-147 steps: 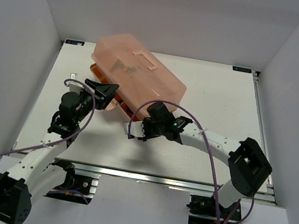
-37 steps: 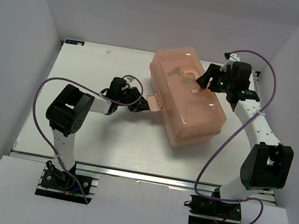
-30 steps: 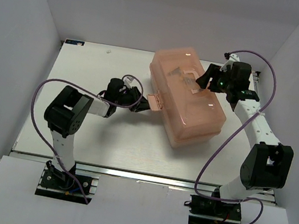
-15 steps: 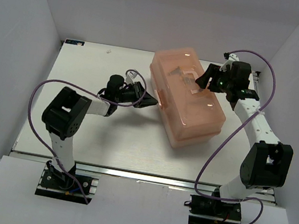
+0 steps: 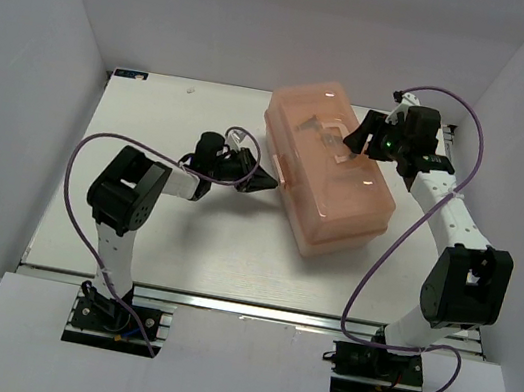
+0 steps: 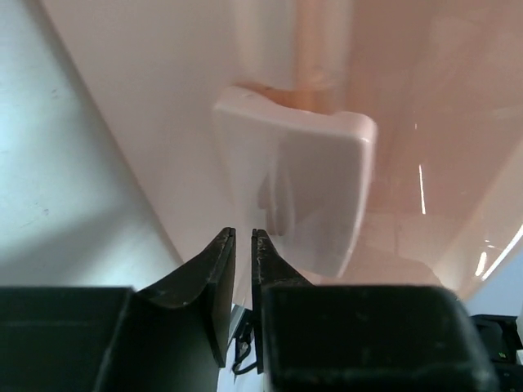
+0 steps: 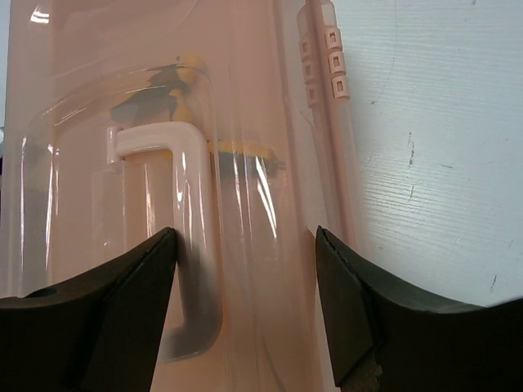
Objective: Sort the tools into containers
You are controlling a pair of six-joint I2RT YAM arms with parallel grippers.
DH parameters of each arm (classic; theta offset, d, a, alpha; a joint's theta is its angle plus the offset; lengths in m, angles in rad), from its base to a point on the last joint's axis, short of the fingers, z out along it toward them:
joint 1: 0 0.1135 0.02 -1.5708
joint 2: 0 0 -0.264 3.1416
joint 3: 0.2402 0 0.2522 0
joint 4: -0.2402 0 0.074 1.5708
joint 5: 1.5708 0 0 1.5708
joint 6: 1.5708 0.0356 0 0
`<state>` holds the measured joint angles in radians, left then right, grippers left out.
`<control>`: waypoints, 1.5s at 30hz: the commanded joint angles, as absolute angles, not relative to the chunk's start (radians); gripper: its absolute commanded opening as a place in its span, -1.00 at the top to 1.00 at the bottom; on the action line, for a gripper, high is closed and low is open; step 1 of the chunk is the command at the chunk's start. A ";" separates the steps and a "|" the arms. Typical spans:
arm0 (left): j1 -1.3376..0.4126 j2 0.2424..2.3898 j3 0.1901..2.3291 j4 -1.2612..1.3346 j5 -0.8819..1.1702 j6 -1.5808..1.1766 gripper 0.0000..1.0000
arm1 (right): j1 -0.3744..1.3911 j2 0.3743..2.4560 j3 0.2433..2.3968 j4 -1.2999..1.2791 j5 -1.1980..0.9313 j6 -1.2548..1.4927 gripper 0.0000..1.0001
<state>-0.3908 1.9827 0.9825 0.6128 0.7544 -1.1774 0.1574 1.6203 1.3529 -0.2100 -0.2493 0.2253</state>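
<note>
The containers belong to one salmon-pink toolbox point(image 5: 333, 193), standing closed right of the table's middle. Its latch point(image 5: 282, 171) point(image 6: 315, 180) lies flat against the box's left side. My left gripper point(image 5: 267, 181) point(image 6: 243, 237) points at that side just below the latch, its jaws almost together with nothing between them. My right gripper point(image 5: 352, 143) point(image 7: 245, 245) grips the lid beside the white handle point(image 7: 155, 143). Through the lid I see blurred yellow-and-black tools point(image 7: 184, 98); the other tools are hidden.
The lid's hinge point(image 7: 327, 49) runs along the box's right edge. White walls close in the table point(image 5: 135, 224) at the back and sides. Both arms' purple cables point(image 5: 83, 175) loop above the table.
The latch, which stuck out level towards my left gripper, now lies folded against the box. My left gripper has moved well down and across. The right arm has moved up and well across.
</note>
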 commanded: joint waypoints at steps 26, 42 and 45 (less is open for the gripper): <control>-0.399 2.091 1.066 0.710 0.810 -1.224 0.17 | 0.138 1.729 1.299 -0.477 -0.147 0.252 0.41; -0.397 2.065 0.927 1.124 0.827 -1.419 0.31 | 0.140 1.733 1.302 -0.479 -0.147 0.249 0.40; -0.397 2.086 0.916 1.195 0.831 -1.456 0.29 | 0.140 1.735 1.301 -0.479 -0.149 0.249 0.40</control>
<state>-0.3943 2.1193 0.9154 1.0241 0.8051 -1.3979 0.1524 1.6299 1.3670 -0.2256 -0.2573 0.2264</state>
